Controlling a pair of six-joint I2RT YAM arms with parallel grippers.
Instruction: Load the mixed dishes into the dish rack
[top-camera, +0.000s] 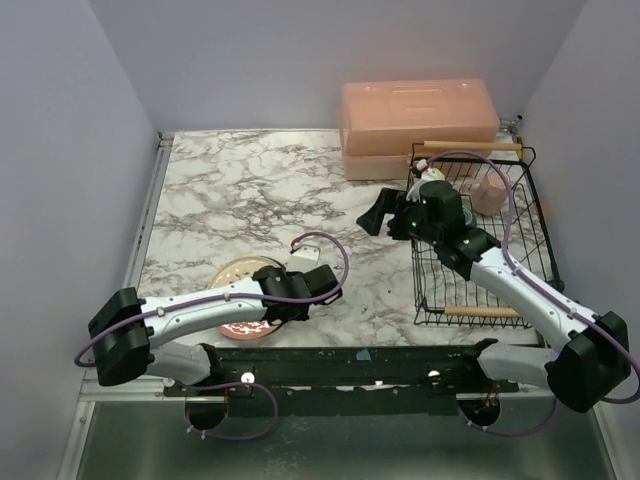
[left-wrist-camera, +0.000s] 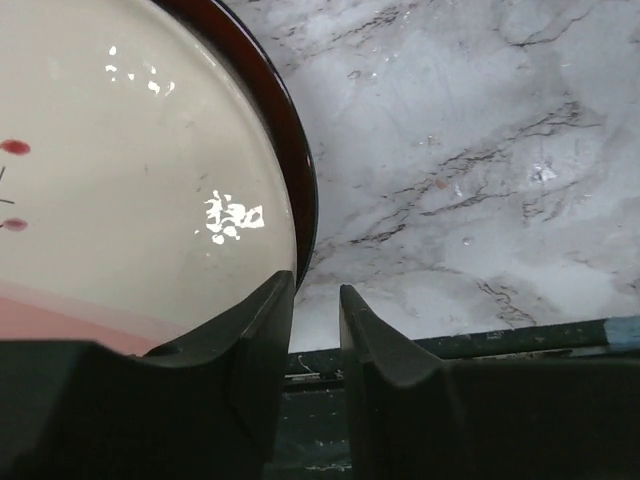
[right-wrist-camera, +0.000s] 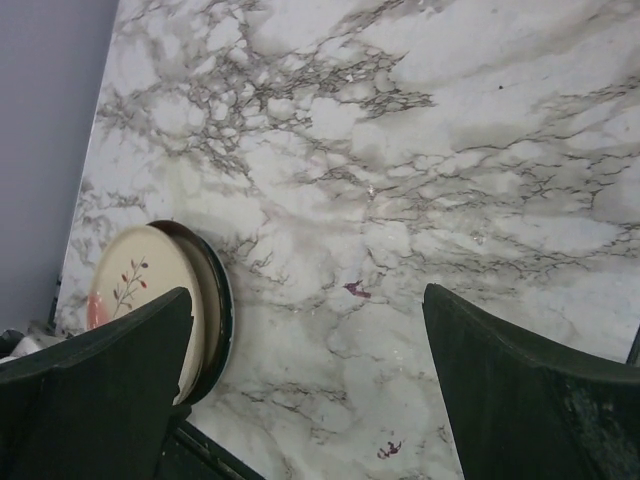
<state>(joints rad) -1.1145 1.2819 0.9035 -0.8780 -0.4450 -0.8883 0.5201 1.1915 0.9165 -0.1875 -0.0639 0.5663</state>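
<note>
The cream-and-pink floral plate (top-camera: 240, 272) lies stacked on the dark maroon-rimmed plate (top-camera: 232, 330) near the table's front edge. In the left wrist view the floral plate (left-wrist-camera: 130, 180) and the dark rim (left-wrist-camera: 296, 170) fill the left side. My left gripper (top-camera: 284, 306) (left-wrist-camera: 315, 285) is at the stack's right edge, jaws nearly shut, with only marble in the narrow gap. My right gripper (top-camera: 384, 214) (right-wrist-camera: 307, 295) is wide open and empty above the marble, just left of the dish rack (top-camera: 520, 250). A small pink cup (top-camera: 490, 197) sits in the rack. Both plates show in the right wrist view (right-wrist-camera: 130, 285).
A salmon-pink lidded box (top-camera: 418, 125) stands behind the rack. The rack has wooden handles at the far (top-camera: 470, 146) and near (top-camera: 482, 312) ends. A pale object (top-camera: 432, 173) sits half hidden behind my right wrist. Grey walls enclose the marble table (top-camera: 250, 190).
</note>
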